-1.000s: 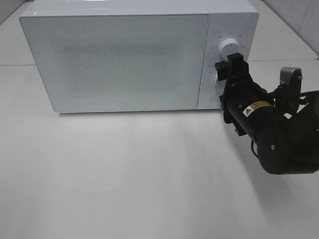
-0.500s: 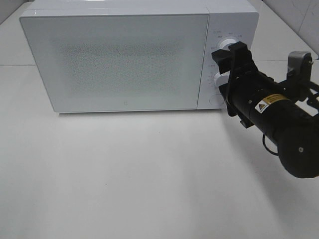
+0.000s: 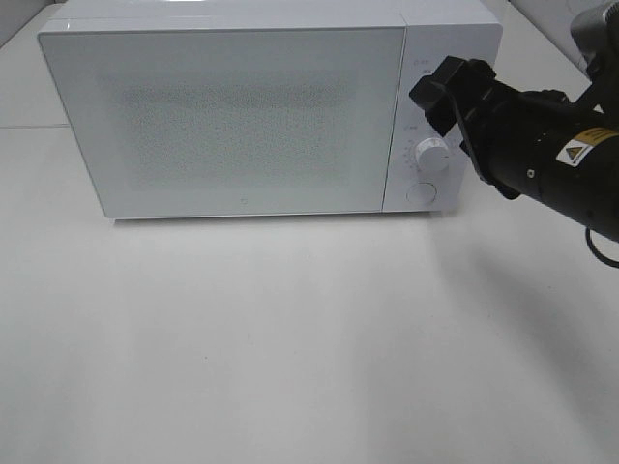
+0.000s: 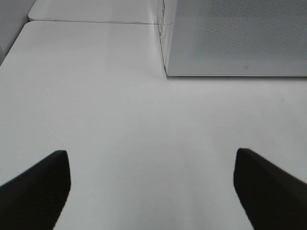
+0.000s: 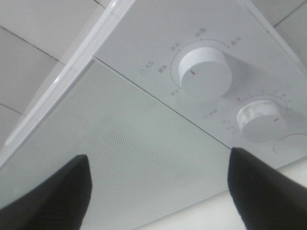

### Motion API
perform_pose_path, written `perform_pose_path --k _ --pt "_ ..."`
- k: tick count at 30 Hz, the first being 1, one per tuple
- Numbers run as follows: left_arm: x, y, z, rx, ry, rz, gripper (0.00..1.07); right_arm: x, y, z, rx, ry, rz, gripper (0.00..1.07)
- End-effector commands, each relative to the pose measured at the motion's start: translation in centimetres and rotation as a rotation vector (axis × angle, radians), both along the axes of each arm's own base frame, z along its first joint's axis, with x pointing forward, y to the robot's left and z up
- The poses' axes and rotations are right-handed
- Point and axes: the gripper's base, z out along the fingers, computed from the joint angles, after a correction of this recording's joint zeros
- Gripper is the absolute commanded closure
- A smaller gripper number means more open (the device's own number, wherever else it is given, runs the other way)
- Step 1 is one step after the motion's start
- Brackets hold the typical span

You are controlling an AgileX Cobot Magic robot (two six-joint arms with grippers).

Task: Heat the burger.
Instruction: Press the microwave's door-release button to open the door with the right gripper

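The burger is out of view in every frame. A white microwave stands at the back of the table with its door shut. My right gripper hovers in front of the control panel, at the height of the upper knob, which it covers in the high view. In the right wrist view the right gripper is open, with nothing between its fingers, facing the upper knob and the lower knob. My left gripper is open above bare table, well short of the microwave.
On the panel, the lower knob and a round button show below the gripper. The white table stretches in front of the microwave. A tiled wall corner shows at the back right.
My right arm has risen and drawn back to the right. Its gripper has gone from the lower knob's height to the upper knob's. The microwave and the left gripper have not moved.
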Motion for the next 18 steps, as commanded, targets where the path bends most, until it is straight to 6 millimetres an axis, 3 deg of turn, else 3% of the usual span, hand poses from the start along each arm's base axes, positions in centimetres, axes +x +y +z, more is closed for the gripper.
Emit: perform_pose_path --k 1,6,9,18 --pt "-0.2 0.0 -0.1 -0.001 -0.010 0.002 0.22 -0.5 -0.4 0.9 -0.132 -0.025 0.040 0.36" --pt "-0.2 0.0 -0.1 -0.001 -0.010 0.002 0.22 -2.4 -1.3 2.5 -0.389 -0.025 0.165 0.36" --pt "-0.2 0.0 -0.1 -0.001 -0.010 0.002 0.22 -2.7 -1.5 2.6 -0.422 -0.017 0.187 0.36" --pt "-0.2 0.0 -0.1 -0.001 -0.010 0.002 0.22 -4.8 -4.8 3.5 -0.611 0.112 0.298 0.36"
